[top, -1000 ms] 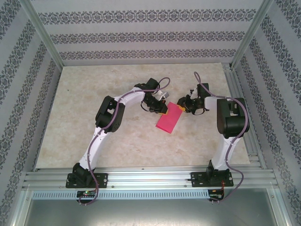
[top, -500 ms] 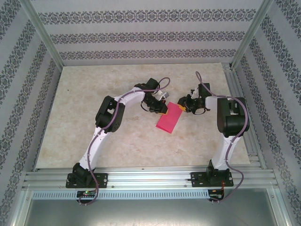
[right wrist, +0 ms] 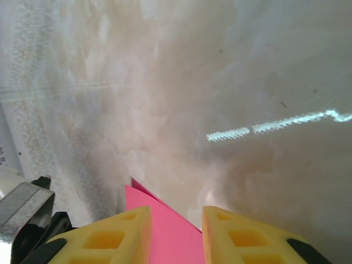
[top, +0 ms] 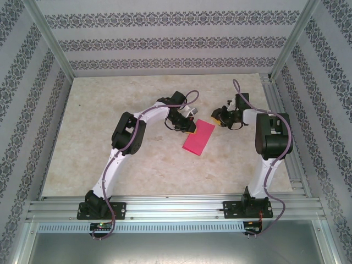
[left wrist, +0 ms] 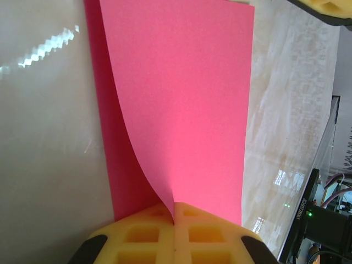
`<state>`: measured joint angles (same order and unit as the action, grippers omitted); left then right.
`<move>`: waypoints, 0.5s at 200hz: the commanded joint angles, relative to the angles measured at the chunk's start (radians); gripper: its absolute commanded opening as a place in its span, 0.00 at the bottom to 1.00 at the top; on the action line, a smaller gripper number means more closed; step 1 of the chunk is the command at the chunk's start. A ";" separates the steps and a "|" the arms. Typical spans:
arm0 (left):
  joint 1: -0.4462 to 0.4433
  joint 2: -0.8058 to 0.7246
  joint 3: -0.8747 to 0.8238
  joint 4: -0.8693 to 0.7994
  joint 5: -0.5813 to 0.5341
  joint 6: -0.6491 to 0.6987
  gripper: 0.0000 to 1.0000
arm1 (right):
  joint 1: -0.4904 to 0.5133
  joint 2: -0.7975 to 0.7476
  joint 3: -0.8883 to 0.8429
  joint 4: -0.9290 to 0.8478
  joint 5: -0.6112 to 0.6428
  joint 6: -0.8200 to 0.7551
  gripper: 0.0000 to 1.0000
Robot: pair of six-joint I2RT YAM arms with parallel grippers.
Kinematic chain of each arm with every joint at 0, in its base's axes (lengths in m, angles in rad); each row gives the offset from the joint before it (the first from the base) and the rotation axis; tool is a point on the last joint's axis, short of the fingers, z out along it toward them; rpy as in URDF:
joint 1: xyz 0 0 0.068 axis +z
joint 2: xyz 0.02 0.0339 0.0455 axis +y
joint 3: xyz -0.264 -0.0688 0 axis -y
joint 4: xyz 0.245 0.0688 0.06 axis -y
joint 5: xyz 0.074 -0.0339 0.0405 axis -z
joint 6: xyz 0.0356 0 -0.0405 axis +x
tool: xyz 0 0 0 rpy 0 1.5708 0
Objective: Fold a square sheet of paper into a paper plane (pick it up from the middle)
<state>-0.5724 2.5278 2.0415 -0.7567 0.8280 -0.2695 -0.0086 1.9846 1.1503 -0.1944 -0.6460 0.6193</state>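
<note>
Nearest you, a metal rail [top: 176, 208] carries both arm bases at the near edge of the table [top: 99, 159], a pale, marbled, slightly glossy slab.

Toward its middle lies the sheet of paper [top: 199, 137]. It is thin, matte and magenta-pink, doubled over into a long strip that runs from 7 o'clock to 1 o'clock in the overhead view.

Your left tool [top: 190, 128] sits at the strip's 10 o'clock edge and is clamped on the paper. In the left wrist view its yellow pads [left wrist: 143, 236], moulded with square pockets, are pressed together. The upper layer of the sheet lifts off the lower one in a smooth curve and runs into the seam between them. The lower layer lies flat, showing as a darker band at 9 o'clock.

Your right tool [top: 221, 117] is just past the strip's far corner, toward 1 o'clock, and apart from it. Its yellow fingers [right wrist: 110, 236] stand a narrow gap apart and hold nothing, with a sharp pink corner showing in that gap.

Farthest off, walls [top: 165, 44] with striped floral bands close in the table.
</note>
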 commanded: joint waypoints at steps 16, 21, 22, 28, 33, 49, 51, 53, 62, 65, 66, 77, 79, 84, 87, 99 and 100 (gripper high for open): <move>-0.007 0.062 -0.014 -0.058 -0.091 0.007 0.07 | 0.027 -0.164 -0.109 -0.026 0.032 -0.026 0.30; -0.006 0.060 -0.014 -0.058 -0.090 0.006 0.07 | 0.037 -0.190 -0.137 -0.012 0.032 -0.019 0.30; -0.006 0.060 -0.013 -0.057 -0.089 0.006 0.07 | 0.039 -0.196 -0.143 -0.008 0.031 -0.017 0.30; -0.007 0.058 -0.015 -0.057 -0.089 0.006 0.07 | 0.052 -0.226 -0.173 0.002 0.021 -0.011 0.30; -0.006 0.056 -0.016 -0.057 -0.089 0.006 0.07 | 0.064 -0.248 -0.197 0.011 0.014 -0.003 0.30; -0.006 0.051 -0.026 -0.047 -0.087 0.001 0.07 | 0.115 -0.310 -0.287 0.086 -0.001 0.056 0.30; -0.006 0.051 -0.026 -0.046 -0.087 0.002 0.07 | 0.121 -0.312 -0.293 0.092 -0.009 0.061 0.30; -0.006 0.052 -0.025 -0.046 -0.087 0.002 0.07 | 0.131 -0.316 -0.298 0.095 -0.015 0.063 0.30; -0.006 0.052 -0.026 -0.048 -0.087 0.002 0.07 | 0.165 -0.321 -0.320 0.102 -0.018 0.080 0.30; -0.006 0.052 -0.027 -0.048 -0.088 0.003 0.07 | 0.177 -0.322 -0.325 0.098 -0.012 0.085 0.30; -0.007 0.051 -0.027 -0.048 -0.089 0.003 0.07 | 0.180 -0.322 -0.326 0.097 -0.009 0.086 0.30; -0.006 0.052 -0.029 -0.047 -0.090 0.003 0.07 | 0.204 -0.334 -0.363 0.109 0.018 0.106 0.30; -0.006 0.051 -0.029 -0.048 -0.089 0.003 0.07 | 0.207 -0.337 -0.372 0.118 0.025 0.112 0.30; -0.007 0.051 -0.030 -0.047 -0.089 0.003 0.07 | 0.213 -0.343 -0.399 0.147 0.033 0.134 0.29; -0.006 0.051 -0.030 -0.046 -0.089 0.003 0.07 | 0.216 -0.344 -0.415 0.169 0.032 0.148 0.29; -0.006 0.049 -0.030 -0.044 -0.088 0.002 0.07 | 0.226 -0.337 -0.464 0.241 0.009 0.192 0.29; -0.006 0.049 -0.030 -0.043 -0.089 0.002 0.07 | 0.226 -0.335 -0.468 0.245 0.008 0.194 0.29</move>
<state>-0.5724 2.5278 2.0415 -0.7563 0.8280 -0.2699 0.2085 1.6566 0.7677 -0.0807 -0.6376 0.7136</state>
